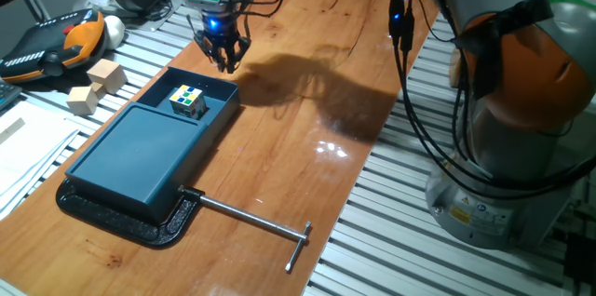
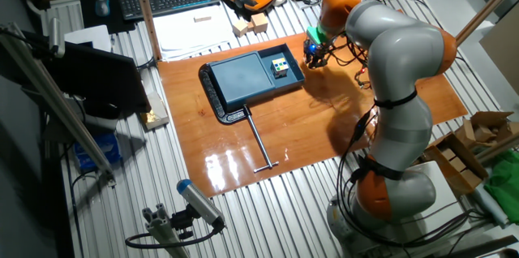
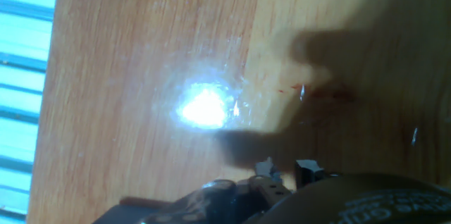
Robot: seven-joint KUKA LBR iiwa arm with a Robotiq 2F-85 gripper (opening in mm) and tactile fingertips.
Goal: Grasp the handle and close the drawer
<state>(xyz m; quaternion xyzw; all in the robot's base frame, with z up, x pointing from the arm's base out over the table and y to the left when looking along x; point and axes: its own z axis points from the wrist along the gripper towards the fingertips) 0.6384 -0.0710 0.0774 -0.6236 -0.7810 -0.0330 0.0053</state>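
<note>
One fixed view shows the dark two-finger gripper (image 1: 223,54) hung above the wooden table board (image 1: 307,82), just beyond the far end of the shallow dark teal plastic drawer (image 1: 200,99). Its fingertips are seen close together with nothing between them, though how far they are parted cannot be told. In the hand view only bare wood (image 3: 141,62), metal slats at the left edge, a bright glare and the gripper's shadow are seen ahead of the fingers (image 3: 308,171).

The drawer is seen pulled partway out of the larger flat, round-cornered teal box (image 1: 140,152), and a small multicoloured cube (image 1: 188,100) lies inside it. The handle, the short outer teal end wall of the drawer (image 1: 207,82), is the part nearest the gripper; no contact between them is seen. The box is held by a black C-clamp (image 1: 140,222), from which a long thin metal rod with a T-shaped end (image 1: 256,217) is laid out across the board.

In the other fixed view the same layout is confirmed, with the gripper (image 2: 313,53) beside the drawer's (image 2: 281,65) open end.
</note>
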